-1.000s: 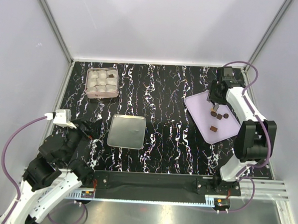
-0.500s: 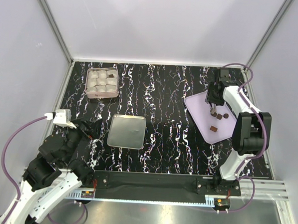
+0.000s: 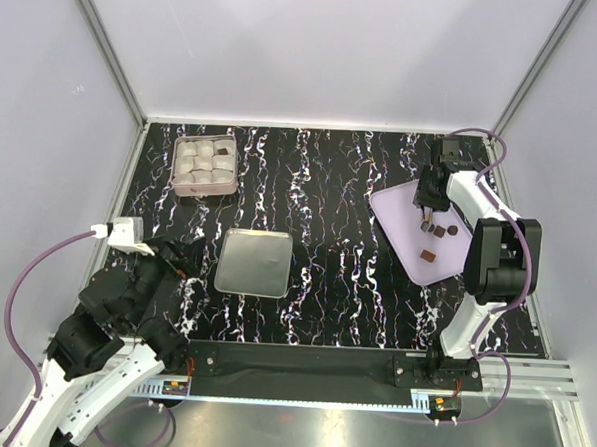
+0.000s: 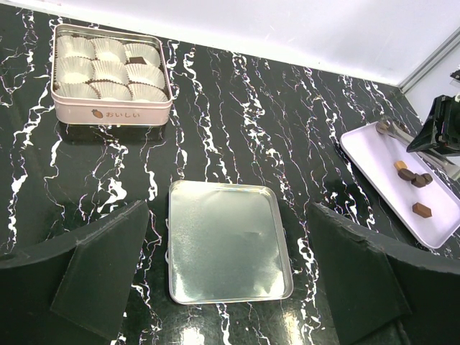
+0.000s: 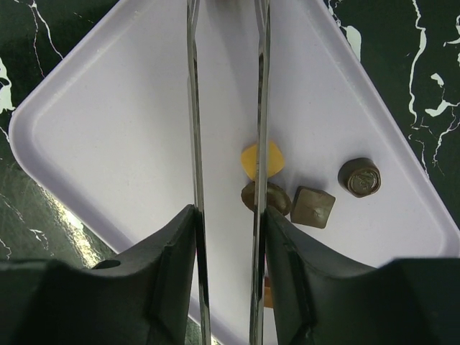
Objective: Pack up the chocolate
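Nearest, the left gripper hangs high over the worktop. Its jaws are spread wide and hold nothing, and the lid lies flat just beyond them.

Farther out on the right, the right gripper is down over the tray. Its two thin blades are parted by a narrow gap with the edges of two lumps showing between them.

The chocolate sits loose on that tray, mostly outside the gap. In the wrist view every lump lies behind or to the right of the right-hand blade. A yellow piece is partly hidden behind that blade, and one dark lump sits just beside it. The lumps are blocky, with no long axis to line up on.

The right arm is much the nearer, so the pick is probably its job. It likely needs a small sideways shift toward that cluster until one lump stands between the blades.

Farthest, at the left, the box holds paper cups, with one dark piece seated in a cup.
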{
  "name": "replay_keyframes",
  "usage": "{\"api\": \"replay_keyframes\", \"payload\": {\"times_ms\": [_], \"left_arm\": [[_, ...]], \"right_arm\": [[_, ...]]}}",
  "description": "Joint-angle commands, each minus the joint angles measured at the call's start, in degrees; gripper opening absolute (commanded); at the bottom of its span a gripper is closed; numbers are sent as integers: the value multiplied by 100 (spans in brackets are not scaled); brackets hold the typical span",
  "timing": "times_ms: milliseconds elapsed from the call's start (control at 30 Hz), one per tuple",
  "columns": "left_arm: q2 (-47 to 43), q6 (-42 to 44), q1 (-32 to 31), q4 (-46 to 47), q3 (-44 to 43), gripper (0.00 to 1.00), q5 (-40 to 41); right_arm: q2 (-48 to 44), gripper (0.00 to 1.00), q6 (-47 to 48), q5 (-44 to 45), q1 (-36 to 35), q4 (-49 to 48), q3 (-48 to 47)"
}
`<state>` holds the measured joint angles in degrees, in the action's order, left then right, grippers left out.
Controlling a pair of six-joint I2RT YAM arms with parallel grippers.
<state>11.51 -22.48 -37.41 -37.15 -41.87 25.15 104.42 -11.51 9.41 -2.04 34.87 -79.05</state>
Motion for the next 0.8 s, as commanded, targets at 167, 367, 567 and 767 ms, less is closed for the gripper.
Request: {"api": "replay_keyframes", "payload": {"times_ms": [167, 367, 567, 767], "left_arm": [[88, 42, 5, 296, -14, 99, 52], [80, 42, 5, 296, -14, 99, 52], [53, 42, 5, 296, -14, 99, 43], [18, 42, 5, 296, -14, 99, 69]], "right_arm": [[-36, 45, 140, -1, 55, -271, -234], [-272, 42, 158, 96, 55, 10, -348], [-536, 39, 166, 53, 55, 414, -471], [-905, 37, 17, -255, 29, 688, -550]]}}
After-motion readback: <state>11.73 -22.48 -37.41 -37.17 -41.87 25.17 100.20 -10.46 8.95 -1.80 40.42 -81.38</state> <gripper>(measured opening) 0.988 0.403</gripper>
